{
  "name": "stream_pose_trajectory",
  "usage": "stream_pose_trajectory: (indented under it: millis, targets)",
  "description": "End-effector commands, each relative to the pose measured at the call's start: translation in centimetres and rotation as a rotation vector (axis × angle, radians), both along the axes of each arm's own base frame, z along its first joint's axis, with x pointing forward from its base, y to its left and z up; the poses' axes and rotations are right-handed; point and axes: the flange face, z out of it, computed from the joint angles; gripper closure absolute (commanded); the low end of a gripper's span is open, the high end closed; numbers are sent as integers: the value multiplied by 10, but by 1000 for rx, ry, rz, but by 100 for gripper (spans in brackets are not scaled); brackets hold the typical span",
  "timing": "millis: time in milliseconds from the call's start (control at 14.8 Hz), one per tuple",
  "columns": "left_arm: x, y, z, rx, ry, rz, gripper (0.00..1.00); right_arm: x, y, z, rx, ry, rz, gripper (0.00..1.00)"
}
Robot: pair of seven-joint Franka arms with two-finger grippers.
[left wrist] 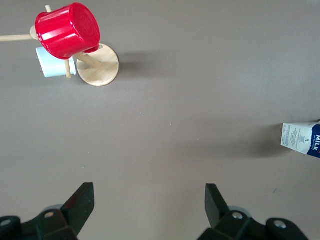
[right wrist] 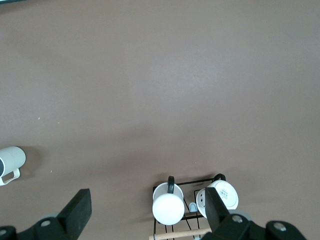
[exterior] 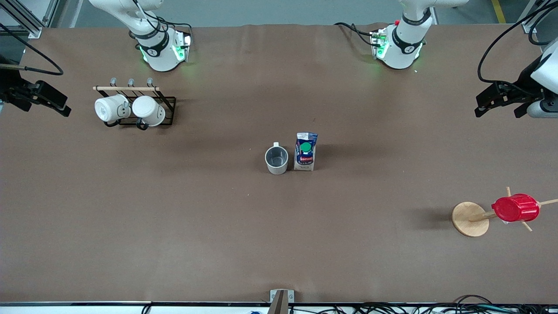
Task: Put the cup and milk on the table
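Both items already stand mid-tabletop [exterior: 218, 226]: cup [exterior: 277, 160] just beside milk [exterior: 305, 151]. Left gripper [left wrist: 150, 205] and right gripper [right wrist: 147, 207] hang wide, empty, at the ends; nothing seems left.

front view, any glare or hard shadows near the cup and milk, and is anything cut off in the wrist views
Front view: even light, no glare; the cup and milk throw only soft, faint shadows on the table. Left wrist view: milk cropped at the frame edge, soft shadow beside it. Right wrist view: cup partly cropped at the edge.
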Motion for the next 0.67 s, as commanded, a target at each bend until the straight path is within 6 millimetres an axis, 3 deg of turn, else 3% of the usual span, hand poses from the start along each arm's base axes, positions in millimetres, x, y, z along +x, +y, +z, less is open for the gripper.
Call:
stream_pose_trajectory:
  millis: [0, 607]
  targets:
    - [5, -6, -4, 16, -5, -14, 2, -1, 2, 3, 9, 2, -7, 0]
    - [8, -10, -10, -25, 7, -18, 2, -1, 7, 2, 4, 3, -3, 0]
